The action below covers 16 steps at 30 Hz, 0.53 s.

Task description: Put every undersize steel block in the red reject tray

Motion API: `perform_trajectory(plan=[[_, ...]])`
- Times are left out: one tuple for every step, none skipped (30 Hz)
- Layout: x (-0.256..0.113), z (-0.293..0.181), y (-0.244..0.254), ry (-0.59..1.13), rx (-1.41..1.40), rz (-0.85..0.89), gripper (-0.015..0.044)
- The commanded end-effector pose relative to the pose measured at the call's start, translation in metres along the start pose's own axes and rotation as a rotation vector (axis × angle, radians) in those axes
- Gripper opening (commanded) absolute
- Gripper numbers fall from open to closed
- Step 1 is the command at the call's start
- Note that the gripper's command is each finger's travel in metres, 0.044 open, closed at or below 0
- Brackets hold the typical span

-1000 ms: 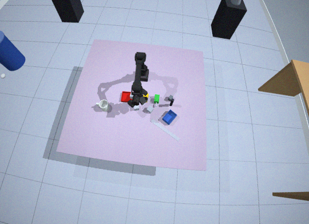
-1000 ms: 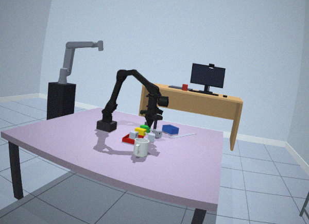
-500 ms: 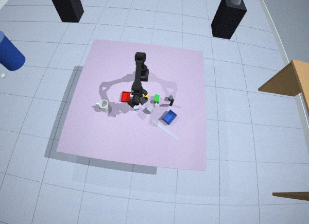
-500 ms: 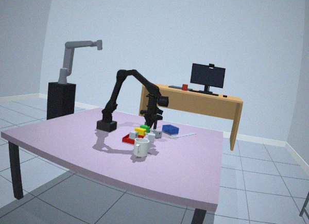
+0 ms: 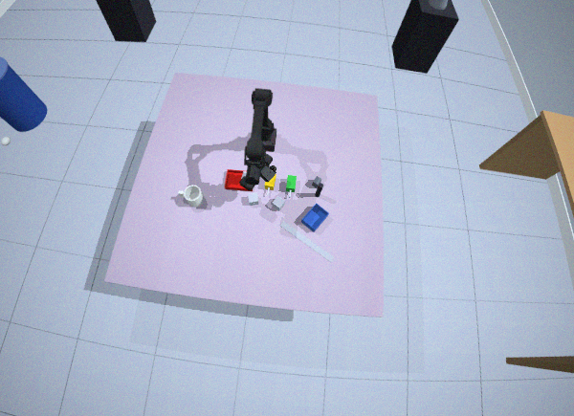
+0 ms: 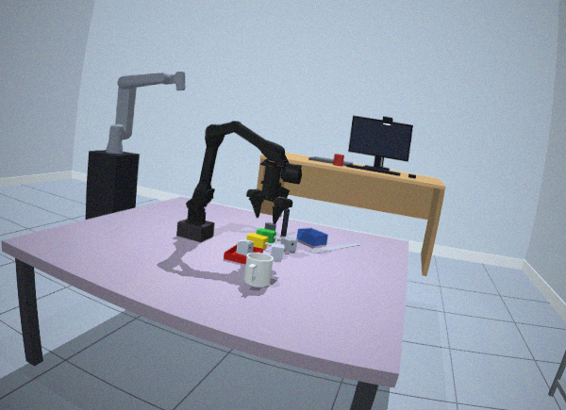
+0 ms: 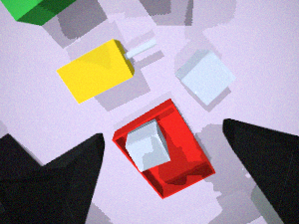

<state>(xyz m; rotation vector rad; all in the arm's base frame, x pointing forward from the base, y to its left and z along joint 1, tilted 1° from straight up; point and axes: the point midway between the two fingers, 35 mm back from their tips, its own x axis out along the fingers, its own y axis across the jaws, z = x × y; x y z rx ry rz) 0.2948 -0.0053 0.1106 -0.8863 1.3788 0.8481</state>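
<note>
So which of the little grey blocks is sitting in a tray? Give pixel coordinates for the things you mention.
The one in the red tray (image 6: 231, 255) (image 7: 191, 141), between the open jaws in the close-up view; the others stand outside it.

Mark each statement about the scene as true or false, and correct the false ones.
1. A steel block is in the red tray. True.
2. The gripper is shut on the green gauge. False: it is open and holds nothing; the green gauge is on the table.
3. The white mug stands upright. True.
4. The yellow gauge lies inside the blue tray. False: it lies outside, on the table.
</note>
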Motion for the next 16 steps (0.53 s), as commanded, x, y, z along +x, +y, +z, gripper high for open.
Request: perform_trajectory(plan=[[-0.044,-0.019,0.04,-0.002,-0.224,-0.007,0.044],[-0.052,-0.024,0.05,-0.001,-0.274,-0.006,0.044],[-0.057,-0.026,0.057,-0.001,-0.304,-0.005,0.044],[-0.059,-0.027,0.059,-0.001,-0.314,-0.004,0.044],[-0.059,-0.027,0.059,-0.001,-0.314,-0.004,0.044],[-0.059,-0.027,0.059,-0.001,-0.314,-0.004,0.044],[-0.059,-0.027,0.059,-0.001,-0.314,-0.004,0.044],[-0.059,-0.027,0.059,-0.001,-0.314,-0.004,0.044],[-0.059,-0.027,0.059,-0.001,-0.314,-0.004,0.044],[-0.059,-0.027,0.059,-0.001,-0.314,-0.004,0.044],[-0.059,-0.027,0.059,-0.001,-0.314,-0.004,0.044],[-0.059,-0.027,0.059,-0.001,-0.314,-0.004,0.044],[-0.059,-0.027,0.059,-0.001,-0.314,-0.004,0.044],[-0.059,-0.027,0.059,-0.001,-0.314,-0.004,0.044],[-0.059,-0.027,0.059,-0.001,-0.314,-0.004,0.044],[-0.059,-0.027,0.059,-0.001,-0.314,-0.004,0.044]])
